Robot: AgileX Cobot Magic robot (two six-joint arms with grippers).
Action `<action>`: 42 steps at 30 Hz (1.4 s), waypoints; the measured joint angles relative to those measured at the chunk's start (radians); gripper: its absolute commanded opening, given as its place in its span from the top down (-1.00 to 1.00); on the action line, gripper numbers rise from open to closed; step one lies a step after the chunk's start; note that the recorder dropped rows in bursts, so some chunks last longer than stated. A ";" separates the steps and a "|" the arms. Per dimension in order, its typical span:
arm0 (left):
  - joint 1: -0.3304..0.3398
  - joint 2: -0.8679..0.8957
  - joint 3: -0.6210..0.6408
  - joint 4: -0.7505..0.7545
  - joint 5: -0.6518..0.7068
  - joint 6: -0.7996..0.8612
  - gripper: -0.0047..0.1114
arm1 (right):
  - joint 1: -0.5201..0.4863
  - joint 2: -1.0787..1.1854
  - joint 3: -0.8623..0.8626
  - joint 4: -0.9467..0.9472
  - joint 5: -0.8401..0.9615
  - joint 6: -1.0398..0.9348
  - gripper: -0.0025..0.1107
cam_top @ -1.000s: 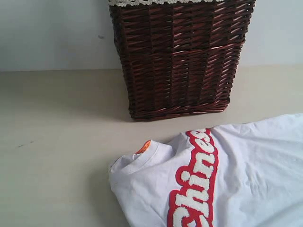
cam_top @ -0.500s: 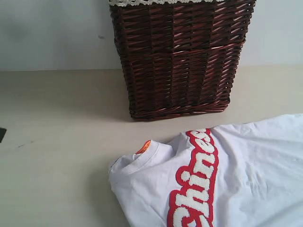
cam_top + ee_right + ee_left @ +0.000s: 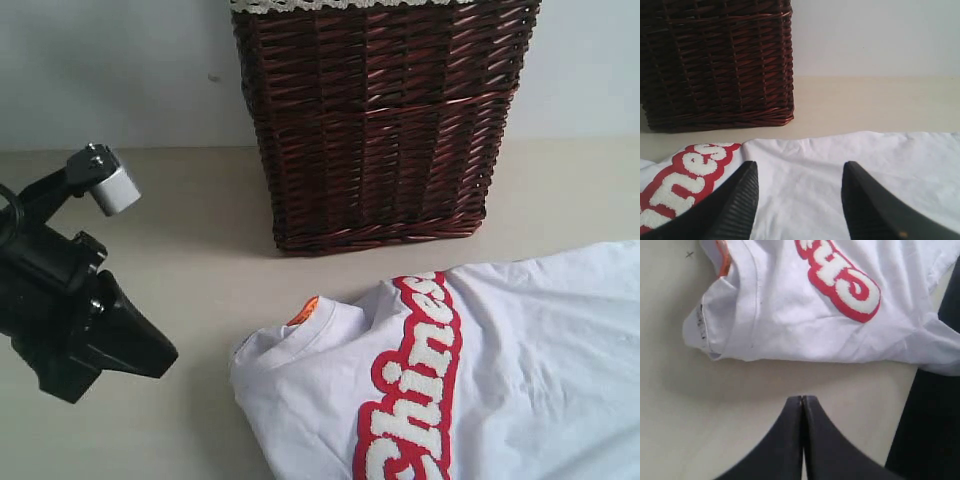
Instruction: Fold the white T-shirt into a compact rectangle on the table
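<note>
The white T-shirt [image 3: 540, 360] lies on the table [image 3: 150, 230] at the lower right, with red-outlined letters and an orange neck tag [image 3: 303, 311]. My left gripper [image 3: 168, 356] hangs at the left, shut and empty, its tip pointing toward the shirt's collar with a gap between them. Seen from the left wrist, that gripper [image 3: 802, 399] is pressed shut over bare table, a short way from the shirt's edge [image 3: 790, 305]. My right gripper [image 3: 800, 167] stands open above the plain white cloth [image 3: 840, 160], holding nothing. It is outside the exterior view.
A tall dark brown wicker basket [image 3: 380, 120] stands on the table just behind the shirt, against a pale wall; it shows too in the right wrist view [image 3: 715, 60]. A dark shape [image 3: 932, 430] fills one side of the left wrist view.
My left arm has come into the exterior view from the left edge and now sits near the shirt's collar. The shirt and basket have not moved.
</note>
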 measured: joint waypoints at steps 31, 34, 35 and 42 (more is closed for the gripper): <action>-0.342 0.302 0.040 0.011 -0.375 1.040 0.26 | 0.000 0.000 0.000 0.000 0.002 0.000 0.06; -0.364 0.303 0.040 -0.032 -0.382 1.040 0.38 | 0.000 0.000 0.000 0.000 0.002 0.000 0.06; -0.370 0.305 0.040 -0.057 -0.382 1.040 0.38 | 0.000 0.000 0.000 0.000 0.002 0.000 0.06; -0.409 0.397 0.040 -0.117 -0.458 1.040 0.38 | 0.000 0.000 0.000 0.000 0.002 0.000 0.06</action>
